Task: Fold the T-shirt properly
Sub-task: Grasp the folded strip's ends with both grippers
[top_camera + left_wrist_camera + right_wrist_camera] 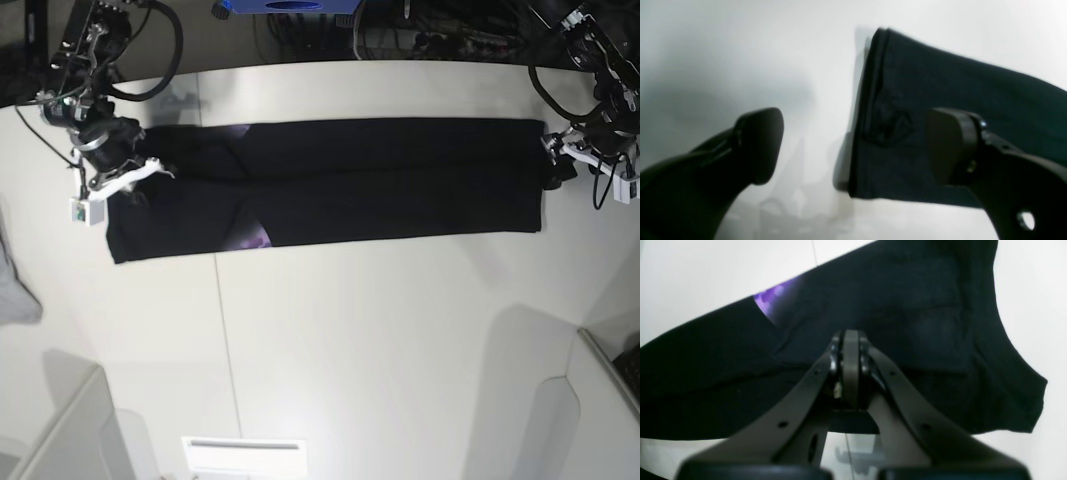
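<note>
The black T-shirt [380,180] lies folded into a long strip across the white table [380,340], and a bit of purple print [255,238] shows at its front edge. At the strip's right end my left gripper [553,165] stands open. In the left wrist view its fingers [760,143] straddle the shirt's folded edge [940,76] without touching it. My right gripper [128,172] is at the left end, shut [850,340] down on the T-shirt [923,306]. Creases run toward its tips, and purple print [768,300] peeks out beside them.
A light grey cloth [15,285] lies at the table's left edge. A blue object [285,6] and cables sit behind the far edge. White box walls rise at the front left [60,430] and front right [600,400]. A table seam [222,330] runs front to back.
</note>
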{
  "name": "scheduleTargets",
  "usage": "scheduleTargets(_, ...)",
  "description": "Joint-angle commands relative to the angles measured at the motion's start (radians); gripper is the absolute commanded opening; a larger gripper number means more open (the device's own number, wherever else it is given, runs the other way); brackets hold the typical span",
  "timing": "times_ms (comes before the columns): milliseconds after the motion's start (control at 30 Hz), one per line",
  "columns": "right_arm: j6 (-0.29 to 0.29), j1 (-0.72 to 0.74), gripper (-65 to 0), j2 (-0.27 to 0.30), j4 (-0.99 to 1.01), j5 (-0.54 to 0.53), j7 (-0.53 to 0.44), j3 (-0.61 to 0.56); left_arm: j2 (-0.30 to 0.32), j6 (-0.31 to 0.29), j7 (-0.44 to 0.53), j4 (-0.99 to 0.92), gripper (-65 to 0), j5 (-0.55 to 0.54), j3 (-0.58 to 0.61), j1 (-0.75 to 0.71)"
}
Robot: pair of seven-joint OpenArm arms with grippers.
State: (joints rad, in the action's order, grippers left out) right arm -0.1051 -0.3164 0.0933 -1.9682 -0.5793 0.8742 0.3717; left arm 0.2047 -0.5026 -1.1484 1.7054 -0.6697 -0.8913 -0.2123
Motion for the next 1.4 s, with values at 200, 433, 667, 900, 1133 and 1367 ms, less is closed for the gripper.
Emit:
scheduleTargets(200,-0.008,-0.010,-65.0,0.007,-0.018,-0.012,-0.019,0.005,0.023,-0.001,0.160,-0.153,0.0,0.024,0.136,0.000)
scheduleTargets(433,-0.008,-0.010,-65.0,0.007,-0.018,-0.012,-0.019,0.005,0.019,-0.001,0.186,-0.195,0.0,0.024,0.148,0.003)
scheduleTargets(667,-0.008,-0.010,-65.0,0.007,-0.018,-0.012,-0.019,0.005,0.023,-0.005,0.190,-0.250,-25.8,0.024,0.148,0.004)
scheduleTargets(900,-0.008,-0.010,-65.0,0.007,-0.018,-0.012,-0.019,0.005,0.028,-0.006,0.190,-0.258,-52.7,0.024,0.148,0.003)
scheduleTargets(1133,-0.008,-0.011,-65.0,0.007,-0.018,-0.012,-0.019,0.005,0.057,-0.001,0.192,-0.253,-65.0,0.026,0.143,0.004)
scheduleTargets(1367,-0.008,-0.011,-65.0,0.007,-0.016,-0.012,-0.019,0.005,0.101,-0.001,0.193,-0.249,-65.0,0.026,0.137,-0.003)
